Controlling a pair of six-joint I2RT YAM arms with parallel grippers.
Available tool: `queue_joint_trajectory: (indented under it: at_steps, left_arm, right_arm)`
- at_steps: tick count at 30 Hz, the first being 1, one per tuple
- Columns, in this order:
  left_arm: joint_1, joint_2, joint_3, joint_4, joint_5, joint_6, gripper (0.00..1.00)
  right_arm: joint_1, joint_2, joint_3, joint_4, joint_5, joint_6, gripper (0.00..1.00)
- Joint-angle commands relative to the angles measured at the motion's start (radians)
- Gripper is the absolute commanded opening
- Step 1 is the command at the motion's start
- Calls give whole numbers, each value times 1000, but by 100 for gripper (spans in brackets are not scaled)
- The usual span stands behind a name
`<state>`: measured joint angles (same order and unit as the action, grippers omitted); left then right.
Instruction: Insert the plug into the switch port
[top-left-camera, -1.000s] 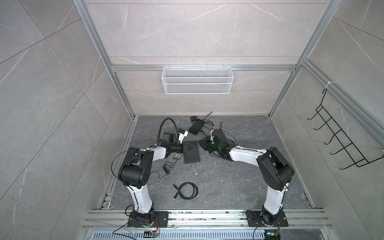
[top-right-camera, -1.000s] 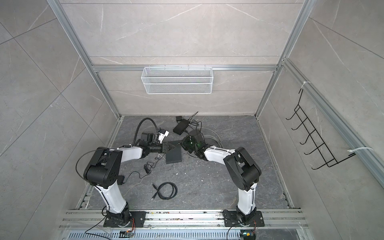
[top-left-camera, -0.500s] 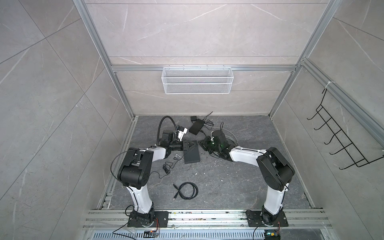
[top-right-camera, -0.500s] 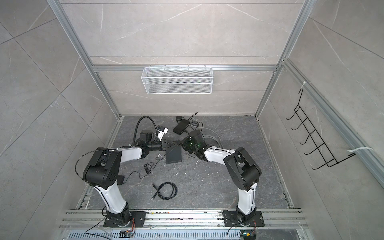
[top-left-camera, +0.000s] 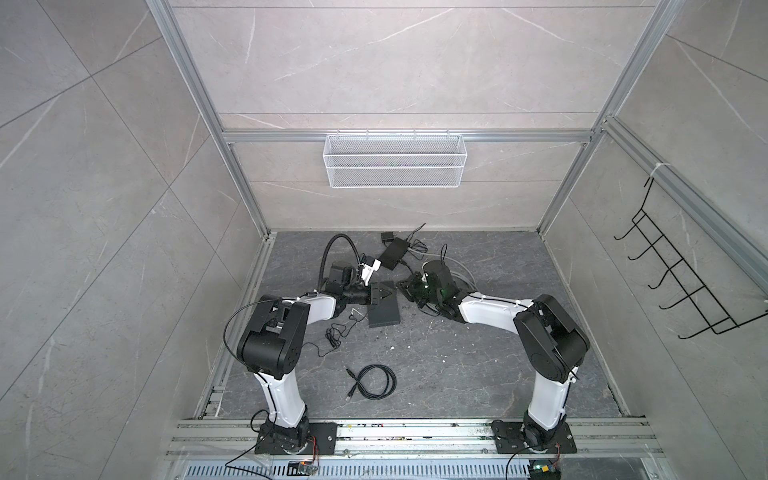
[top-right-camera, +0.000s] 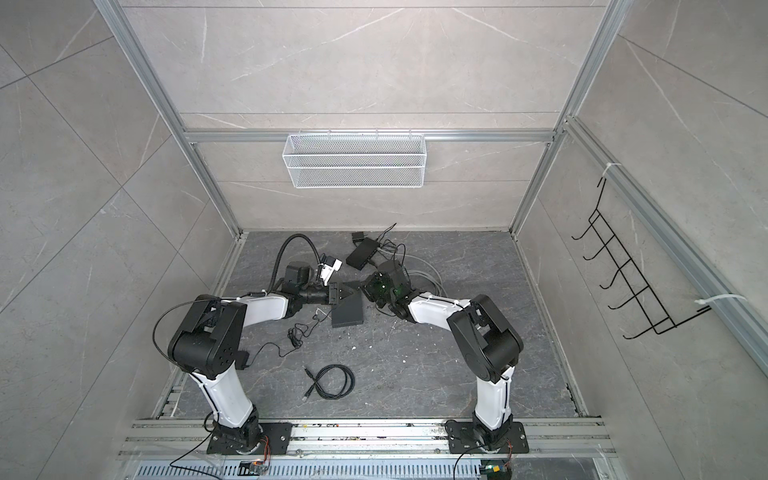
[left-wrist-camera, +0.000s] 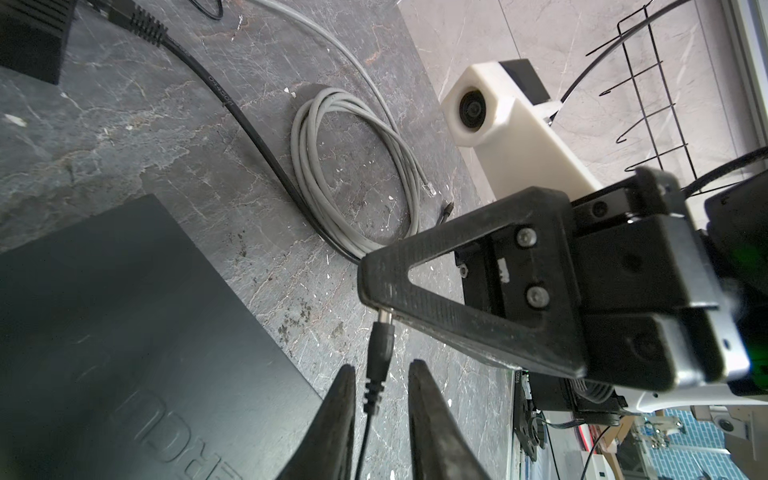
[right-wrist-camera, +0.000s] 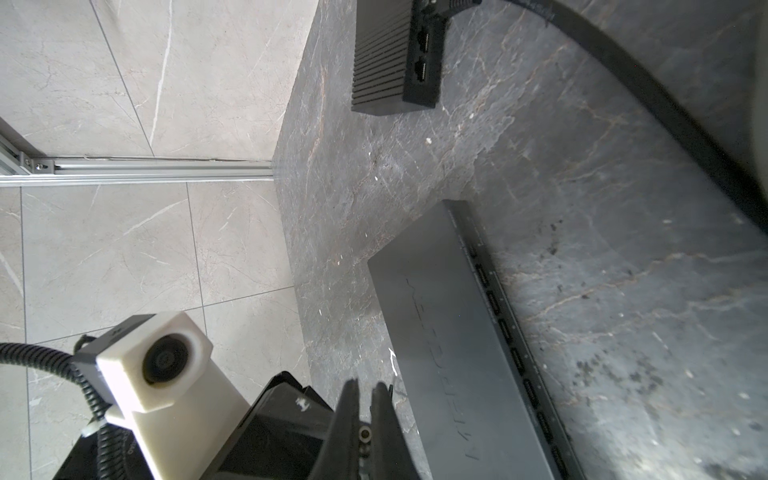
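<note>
Left wrist view: plug (left-wrist-camera: 381, 353) beside far end of switch (left-wrist-camera: 124, 332), uninserted.
Left end effector (left-wrist-camera: 381, 368): barely parted round plug; hold, cannot tell.
Right end effector (left-wrist-camera: 369, 286): clenched, touching plug tip.
Change: your left arm (top-left-camera: 316, 305) edged back rightward; regrasp likely.

Bright even light; blurry near foreground.

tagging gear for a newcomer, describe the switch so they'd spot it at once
On the dark floor, look between the left arm and right arm, where they nearly meet. The switch is the flat black slab there. Unlike the ribbed box near the back wall, it is larger, smooth-topped, lettered, with a row of ports along one edge.
</note>
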<state>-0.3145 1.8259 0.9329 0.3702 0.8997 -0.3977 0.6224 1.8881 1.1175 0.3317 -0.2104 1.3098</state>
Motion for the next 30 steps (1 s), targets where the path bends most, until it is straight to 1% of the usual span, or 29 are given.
queue_joint_trajectory:
  at_steps: [1,12,14,18,26,28,30]
  left_arm:
    - [-2,-13,34,-10,17,39,24]
    - [2,-17,43,-4,-13,33,19]
    - [3,-15,43,8,-16,28,16]
    - [8,-16,35,43,-7,8,16]
    - [16,-23,22,33,-8,19,5]
    - [25,-27,34,-3,-10,39,3]
    - [30,-29,64,-91,-10,92,1]
  right_arm:
    - [6,-39,-8,-25,20,-5,7]
    - [15,-40,-10,-25,22,-2,7]
    - [18,-40,-13,-24,25,1,7]
    - [20,-37,-23,-16,31,15,7]
    - [19,-43,-38,-16,49,20,7]
    - [22,-44,-42,-16,47,19,7]
    - [22,-47,-43,-17,46,9,10]
